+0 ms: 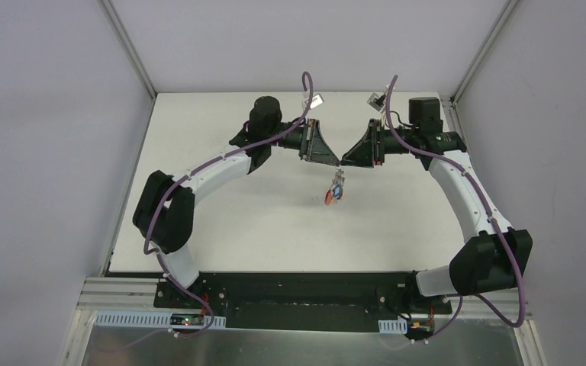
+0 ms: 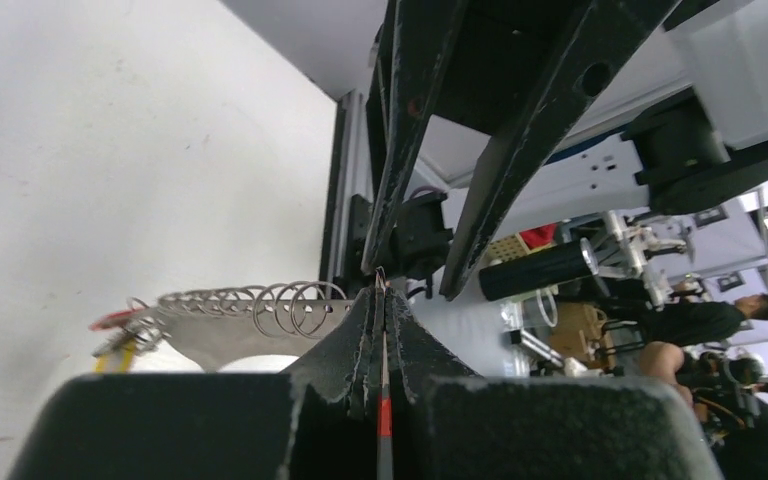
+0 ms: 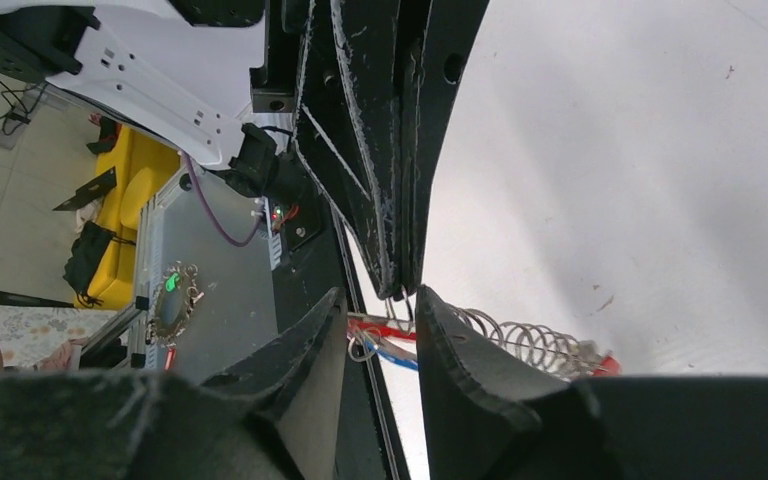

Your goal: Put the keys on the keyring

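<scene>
My left gripper (image 1: 338, 162) is shut on the thin edge of the keyring (image 2: 384, 412), a grey metal strip with a red section, held above the table's far middle. The keyring's flat grey body (image 2: 230, 325) with several wire rings extends left in the left wrist view. Red and yellow-headed keys (image 2: 120, 330) dangle at its end. In the top view the keys (image 1: 336, 192) hang below the fingertips. My right gripper (image 1: 345, 162) faces the left one tip to tip. Its jaws (image 3: 380, 300) are open, with red and blue keys (image 3: 390, 338) and a small ring in the gap.
The white table (image 1: 236, 229) lies under the hanging keys. Grey enclosure walls stand left, right and behind, with metal corner posts (image 1: 133, 53). The black base rail (image 1: 297, 293) runs along the near edge. Both arms arch in from the sides.
</scene>
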Controlling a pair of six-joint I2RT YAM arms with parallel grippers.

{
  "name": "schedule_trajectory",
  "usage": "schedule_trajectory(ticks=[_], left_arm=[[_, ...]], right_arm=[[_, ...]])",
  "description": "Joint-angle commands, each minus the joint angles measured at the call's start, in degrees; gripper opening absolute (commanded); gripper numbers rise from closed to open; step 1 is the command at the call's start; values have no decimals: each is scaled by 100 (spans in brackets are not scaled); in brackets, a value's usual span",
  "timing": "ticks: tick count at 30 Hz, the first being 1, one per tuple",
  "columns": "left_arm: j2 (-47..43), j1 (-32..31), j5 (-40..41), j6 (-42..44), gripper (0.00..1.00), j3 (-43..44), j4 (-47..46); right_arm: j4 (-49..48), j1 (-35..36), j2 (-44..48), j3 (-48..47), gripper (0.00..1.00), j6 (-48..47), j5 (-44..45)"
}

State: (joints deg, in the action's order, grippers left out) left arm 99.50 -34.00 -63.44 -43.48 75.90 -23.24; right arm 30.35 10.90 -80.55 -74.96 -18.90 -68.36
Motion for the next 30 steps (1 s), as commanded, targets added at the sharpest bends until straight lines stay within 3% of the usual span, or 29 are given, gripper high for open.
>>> schedule_trajectory(ticks=[1,10,16,27,30], left_arm=[[-23,34,-150,-1418,0,-119,-1881],[-98,49,-81,-1327,0,-244,-1818],[-98,60,-88,-1253,0,-266,-1763],[-28,60,-55,-1224,0,-209,-1745],[-28,60,-59,-1165,0,-221,-1705]], right_arm=[[-439,-63,219,160,34,356,-379],[-655,-239,278,315,30,542,-577],[-862,-290,295,406,19,707,-662],[-1476,-220,243,788,20,1180,-915],[-1602,-211,227,785,14,1314,-933]])
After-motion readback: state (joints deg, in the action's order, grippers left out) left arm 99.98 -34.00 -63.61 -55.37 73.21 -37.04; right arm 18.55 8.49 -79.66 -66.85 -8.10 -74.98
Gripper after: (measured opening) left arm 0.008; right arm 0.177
